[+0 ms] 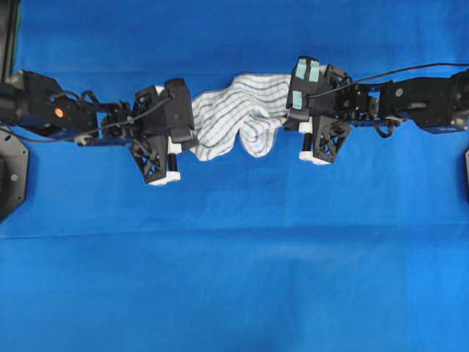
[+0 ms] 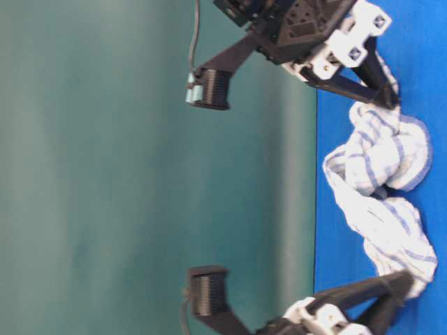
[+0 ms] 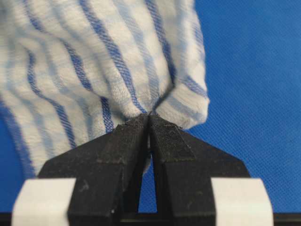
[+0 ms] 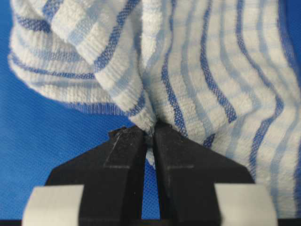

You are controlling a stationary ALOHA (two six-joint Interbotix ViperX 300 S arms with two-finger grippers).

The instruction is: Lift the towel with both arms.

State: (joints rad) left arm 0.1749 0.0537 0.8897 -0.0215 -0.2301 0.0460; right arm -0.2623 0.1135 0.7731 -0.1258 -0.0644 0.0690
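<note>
The towel (image 1: 234, 114), white with blue and grey checked stripes, lies bunched on the blue cloth between the two arms. My left gripper (image 3: 149, 115) is shut on a fold at the towel's (image 3: 94, 61) left end, with cloth pinched between the fingertips. My right gripper (image 4: 149, 126) is shut on a fold at the towel's (image 4: 202, 66) right end. Overhead, the left gripper (image 1: 192, 138) and the right gripper (image 1: 287, 121) meet the towel from opposite sides. At table level the towel (image 2: 380, 181) still rests on the cloth between the right gripper (image 2: 391, 103) and the left gripper (image 2: 408, 280).
A plain blue table cloth (image 1: 234, 264) covers the whole table. A black mount (image 1: 11, 176) stands at the left edge. A teal backdrop (image 2: 105, 174) fills the table-level view beyond the table.
</note>
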